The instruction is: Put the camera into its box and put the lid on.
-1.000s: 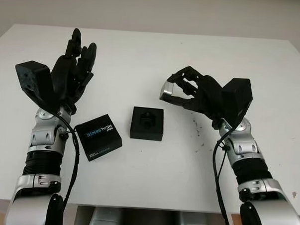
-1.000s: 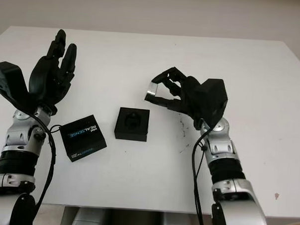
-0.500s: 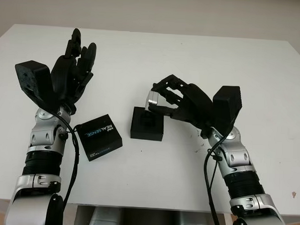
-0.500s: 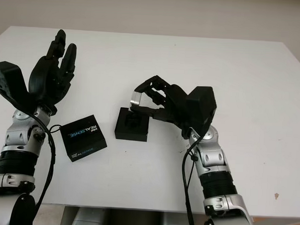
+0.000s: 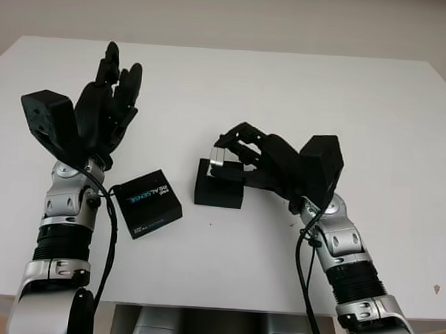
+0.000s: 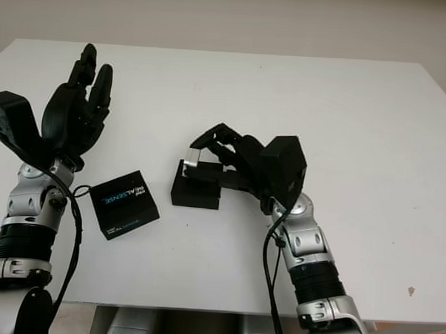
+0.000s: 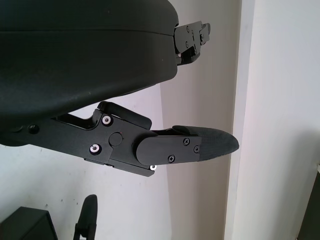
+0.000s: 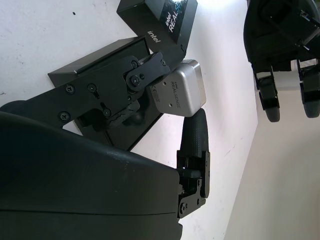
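Observation:
My right hand (image 5: pixel 235 149) is shut on the small silver camera (image 5: pixel 217 156) and holds it just above the open black box (image 5: pixel 218 189) at the table's middle. The right wrist view shows the camera (image 8: pixel 179 89) pinched between the fingers (image 8: pixel 145 75), over the box (image 8: pixel 90 70). The black lid (image 5: pixel 147 203), printed REALSENSE, lies flat on the table to the left of the box. My left hand (image 5: pixel 107 106) is raised above the table's left side, open, behind and left of the lid.
The white table (image 5: pixel 286 88) stretches away on all sides of the box. A few dark specks (image 5: pixel 292 188) mark the surface under my right forearm. The table's front edge (image 5: pixel 217 306) runs well below the lid and box.
My right hand has carried the camera left and down, from the right of the box to just above it. The left hand has stayed raised in place.

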